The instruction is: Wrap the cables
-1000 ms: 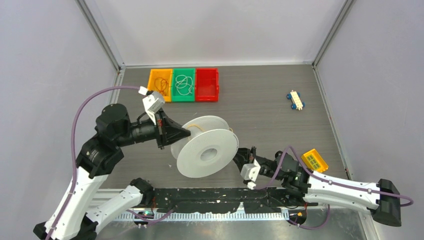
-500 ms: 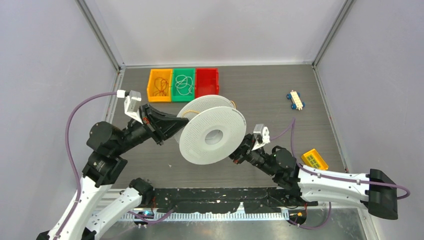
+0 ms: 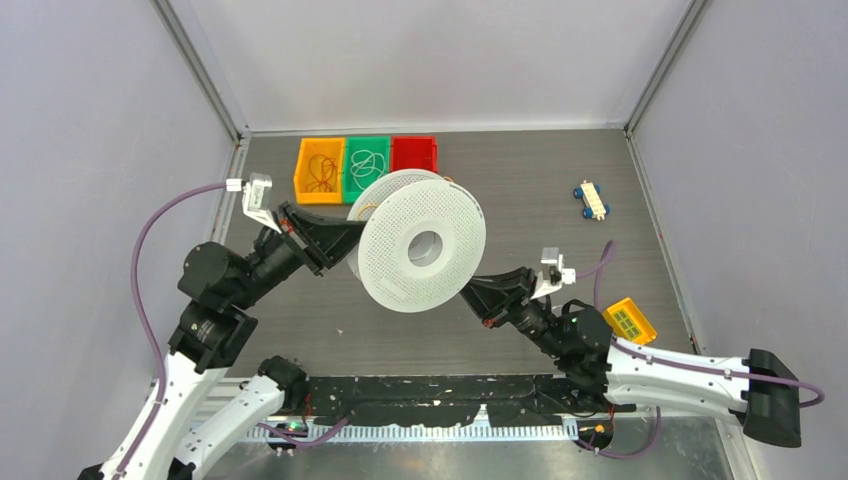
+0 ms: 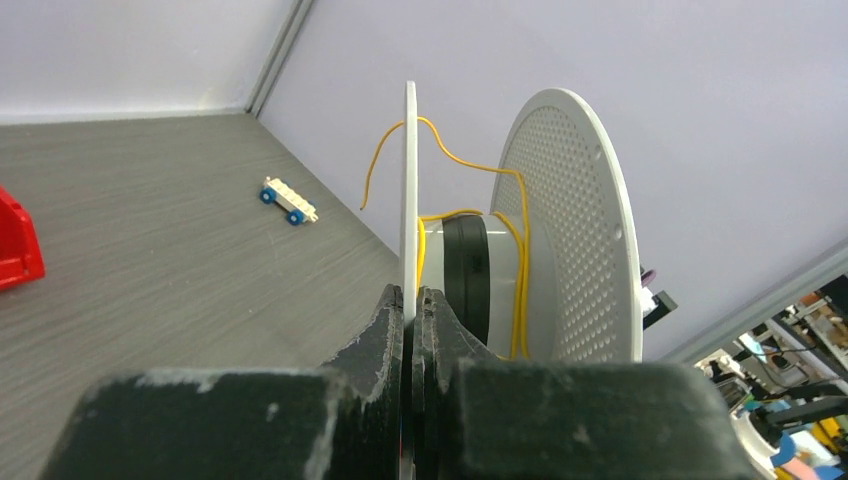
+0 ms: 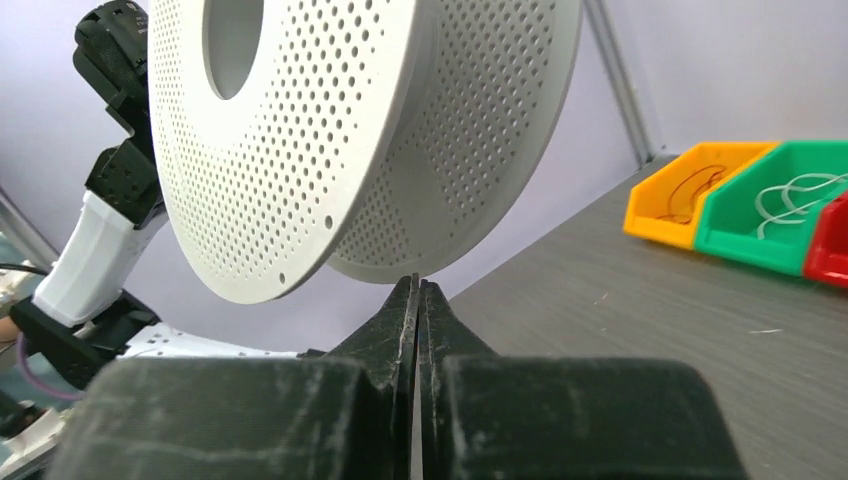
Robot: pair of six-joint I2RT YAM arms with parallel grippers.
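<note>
A white perforated spool (image 3: 420,250) is held in the air, tilted, over the middle of the table. My left gripper (image 3: 352,240) is shut on the rim of its thin flange (image 4: 410,200). The yellow-orange wire (image 4: 520,260) is wound a few turns round the hub, and its loose end (image 4: 375,170) curls out over the flange. My right gripper (image 3: 478,290) is shut with nothing between its fingers. Its tips (image 5: 415,285) sit right under the lower rim of the spool (image 5: 300,150); I cannot tell if they touch it.
An orange bin (image 3: 320,170) with dark-red wire, a green bin (image 3: 366,165) with white wire and a red bin (image 3: 413,153) stand at the back, partly behind the spool. A toy car (image 3: 591,200) lies at the right. A yellow block (image 3: 629,320) lies near the right arm.
My left gripper has lifted the spool, carried it toward the back and turned its perforated face toward the camera. My right gripper has risen up to the spool's lower rim.
</note>
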